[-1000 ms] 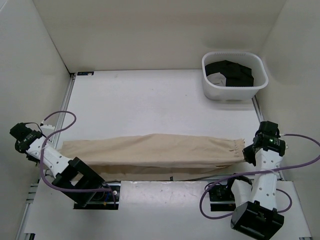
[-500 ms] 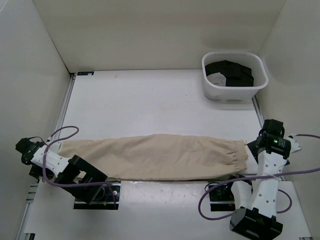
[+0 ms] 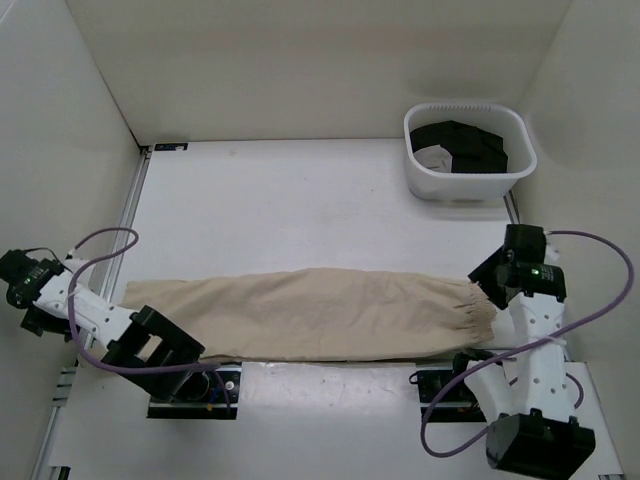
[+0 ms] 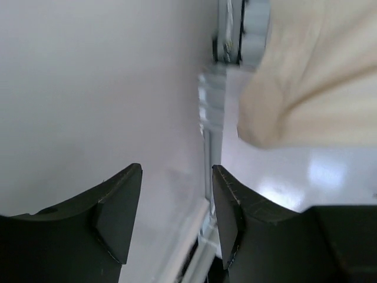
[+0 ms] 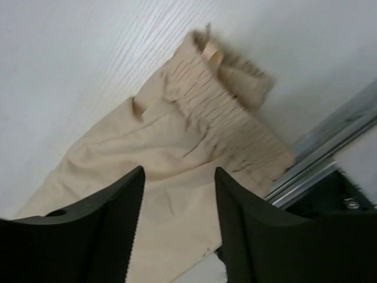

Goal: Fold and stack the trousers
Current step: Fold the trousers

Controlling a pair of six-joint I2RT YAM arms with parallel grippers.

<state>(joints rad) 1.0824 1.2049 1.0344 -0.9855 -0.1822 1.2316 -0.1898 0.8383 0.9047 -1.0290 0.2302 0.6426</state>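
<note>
Now the trousers (image 3: 310,315) lie stretched along the table's (image 3: 300,200) near edge.
Left gripper (image 4: 177,203) and right gripper (image 5: 178,212) both gape empty, the left beyond one end, the right over the waistband.

No text, label, brand, number or sign can be read in any view (a small dark strip (image 3: 172,147) at the far left corner of the table (image 3: 300,210) is too small to make out).

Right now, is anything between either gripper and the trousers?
Nothing visible. The trousers lie flat along the near edge; the left gripper hangs open off their left end, the right gripper open over the waistband. The basket stands far back right.
</note>
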